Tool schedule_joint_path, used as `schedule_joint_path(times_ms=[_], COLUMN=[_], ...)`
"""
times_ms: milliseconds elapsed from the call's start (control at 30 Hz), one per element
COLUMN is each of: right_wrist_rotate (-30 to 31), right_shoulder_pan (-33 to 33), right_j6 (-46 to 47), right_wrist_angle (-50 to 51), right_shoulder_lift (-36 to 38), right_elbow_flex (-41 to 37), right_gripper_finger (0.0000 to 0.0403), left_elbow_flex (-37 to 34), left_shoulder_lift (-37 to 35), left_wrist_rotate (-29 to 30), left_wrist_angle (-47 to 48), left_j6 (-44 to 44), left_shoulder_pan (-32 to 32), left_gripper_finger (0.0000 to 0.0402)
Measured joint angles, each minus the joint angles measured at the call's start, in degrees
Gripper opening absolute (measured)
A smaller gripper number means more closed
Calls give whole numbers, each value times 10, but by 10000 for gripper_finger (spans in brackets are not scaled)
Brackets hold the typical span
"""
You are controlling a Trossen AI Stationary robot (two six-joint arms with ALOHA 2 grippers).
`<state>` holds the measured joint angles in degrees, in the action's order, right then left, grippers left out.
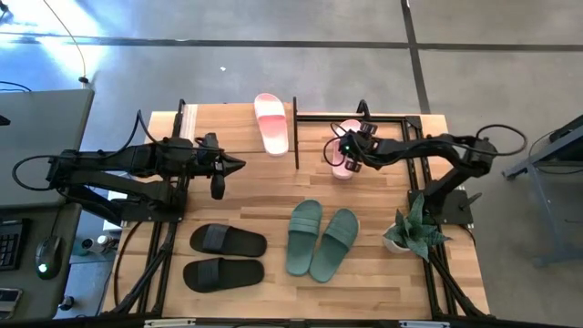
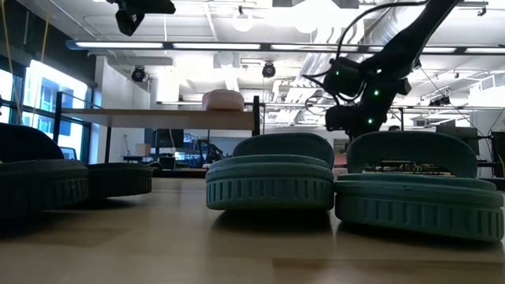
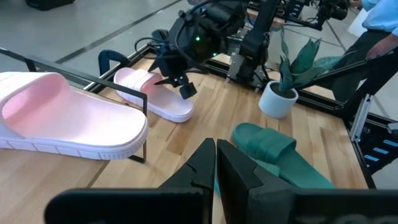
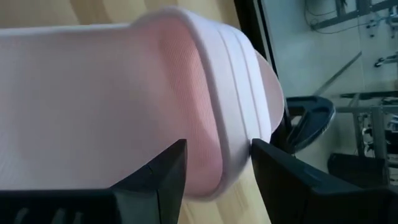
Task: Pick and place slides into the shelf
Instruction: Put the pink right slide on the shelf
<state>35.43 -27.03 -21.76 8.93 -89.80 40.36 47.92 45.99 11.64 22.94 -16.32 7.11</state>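
The shelf (image 1: 223, 128) stands at the table's far edge. One pale pink slide (image 1: 271, 123) lies sole-down on its top board (image 3: 37, 158). The second pink slide (image 1: 344, 167) lies on the table just right of the shelf. My right gripper (image 1: 346, 153) is over it, open, with its fingers on either side of the slide's strap. My left gripper (image 1: 235, 166) is shut and hovers near the table's middle, left of the shelf's near corner. The sage green pair (image 1: 319, 240) and the black pair (image 1: 225, 257) lie flat near the near edge. My right gripper comes at the second pink slide from above. One finger (image 4: 165, 171) is over the footbed and the other finger (image 4: 277, 171) is outside the strap. The slide lies on the table. I cannot tell whether the fingers touch the strap.
A small potted plant (image 1: 410, 230) stands near the right arm's base. In the low view the green slides (image 2: 272, 177) fill the foreground. The shelf's black end frame (image 1: 296, 132) stands between the two pink slides. A person's sleeve (image 3: 380, 14) shows beyond the table.
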Motion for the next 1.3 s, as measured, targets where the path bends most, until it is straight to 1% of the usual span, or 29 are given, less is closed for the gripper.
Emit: schedule_joint_path(times_ms=[133, 367, 533, 667, 833, 933, 1100, 1300], right_wrist_rotate=[12, 5, -24, -27, -27, -27, -27, -28], right_shoulder_pan=[0, -13, -35, -46, -52, -49, -47, -47], right_j6=[-4, -23, -23, -19, 10, 24, 53, 64], right_wrist_angle=[-37, -88, -86, -85, -82, -76, -39, 4], right_shoulder_lift=[-10, -10, -10, -10, -10, -10, -10, -10], right_elbow_flex=[0, 0, 0, 0, 0, 1, 18, 53], right_gripper_finger=[172, 172, 162, 141, 108, 76, 11, 7], left_elbow_flex=[0, 0, 0, 0, 0, 0, 0, 0], left_shoulder_lift=[0, 0, 0, 0, 0, 0, 0, 0], left_wrist_rotate=[0, 0, 1, 1, 1, 1, 3, 10], left_wrist_angle=[0, 0, 0, 0, 0, 0, 0, 0], left_j6=[0, 0, 0, 0, 0, 0, -1, -6], left_shoulder_pan=[0, 0, 0, 0, 0, 0, 0, 0], left_gripper_finger=[5, 5, 5, 5, 5, 5, 5, 5])
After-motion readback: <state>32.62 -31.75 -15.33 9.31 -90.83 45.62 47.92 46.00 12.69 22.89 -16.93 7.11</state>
